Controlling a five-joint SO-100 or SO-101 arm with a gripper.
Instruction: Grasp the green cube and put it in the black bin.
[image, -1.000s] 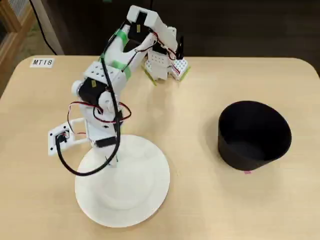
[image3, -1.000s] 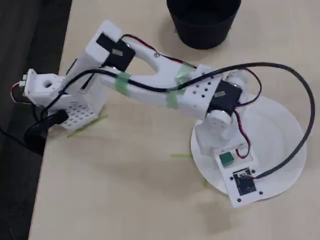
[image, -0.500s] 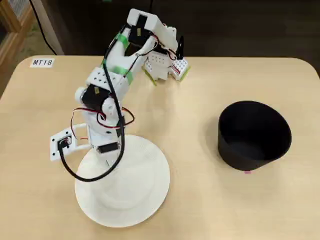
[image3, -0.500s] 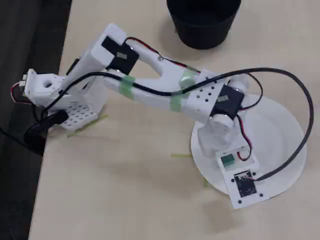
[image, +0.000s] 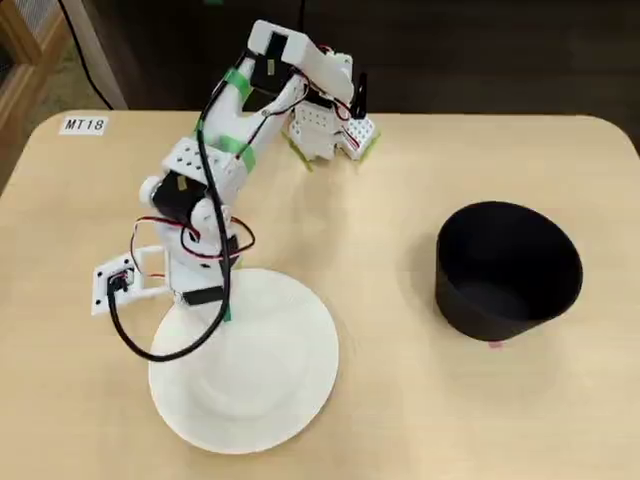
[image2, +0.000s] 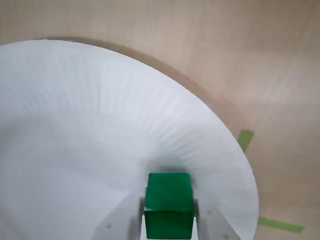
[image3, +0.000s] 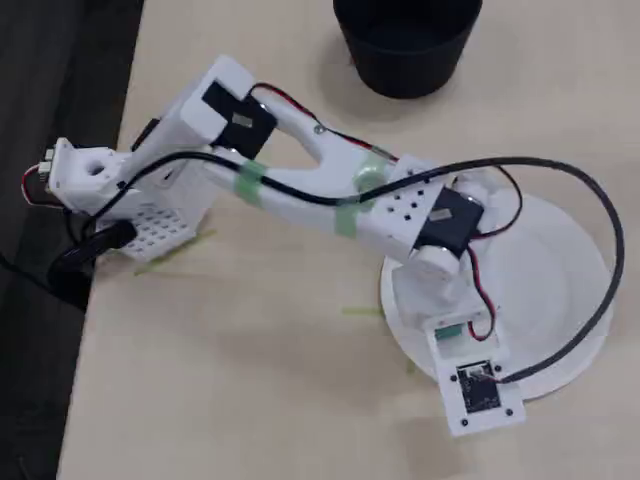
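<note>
The green cube (image2: 169, 202) shows clearly only in the wrist view, low in the frame. It sits between my gripper's (image2: 170, 212) two white fingers (image2: 122, 220), which press against its sides over the white plate (image2: 100, 125). In both fixed views the arm bends down over the plate's edge (image: 290, 400) (image3: 560, 260) and hides most of the cube; the wrist camera board (image: 115, 282) sticks out beside it. The black bin (image: 510, 270) stands apart on the table, to the right in a fixed view and at the top (image3: 405, 45) in the other one.
The arm's base (image: 325, 125) (image3: 150, 215) sits at the table's edge. Thin yellow-green tape strips (image2: 245, 140) (image3: 362, 312) lie on the wood near the plate. A label reading MT18 (image: 83, 125) is at a table corner.
</note>
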